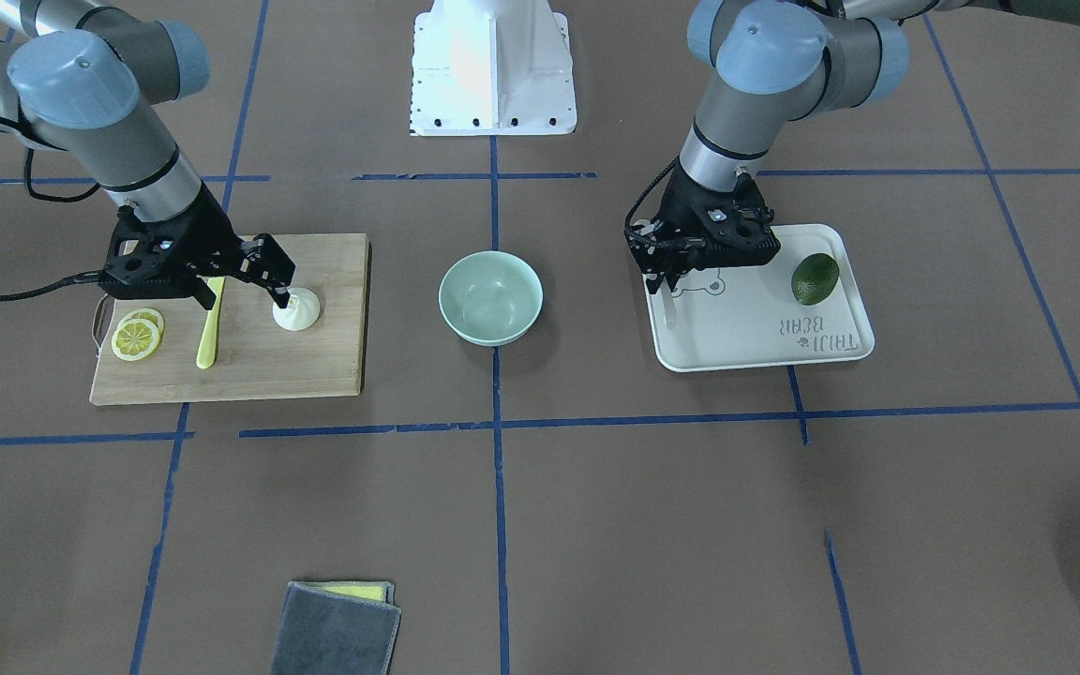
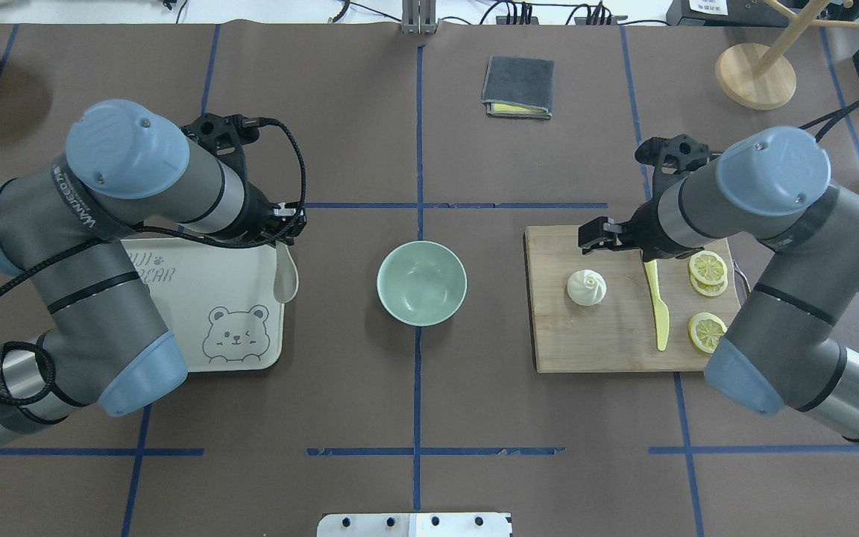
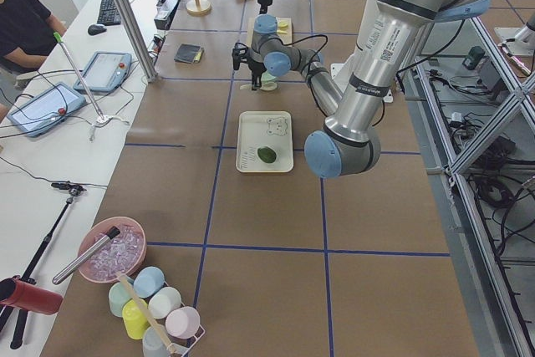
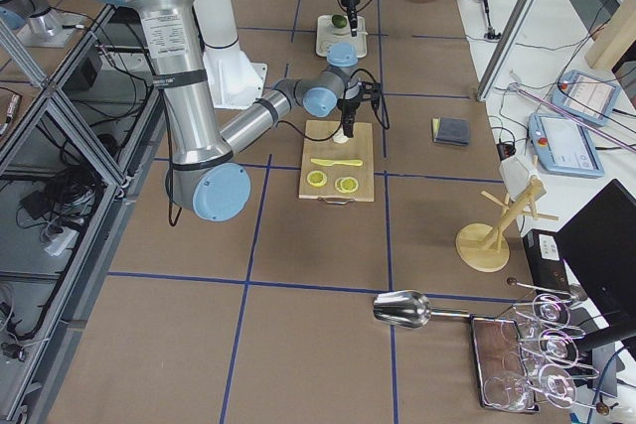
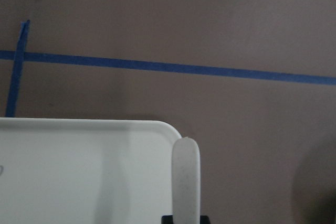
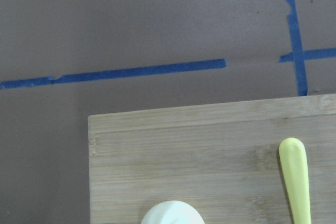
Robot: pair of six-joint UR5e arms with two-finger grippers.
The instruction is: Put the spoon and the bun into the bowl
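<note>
The mint-green bowl stands empty at the table's middle, also in the overhead view. The white bun sits on the wooden cutting board. My right gripper is open well above the board; both fingertips are higher than the bun and the yellow knife. The off-white spoon hangs at the right edge of the white bear tray. My left gripper is shut on its handle, and the spoon sticks out from the jaws in the left wrist view.
A yellow knife and lemon slices lie on the board beside the bun. A green lime lies on the tray. A folded grey cloth lies at the operators' edge. The robot's white base is behind the bowl.
</note>
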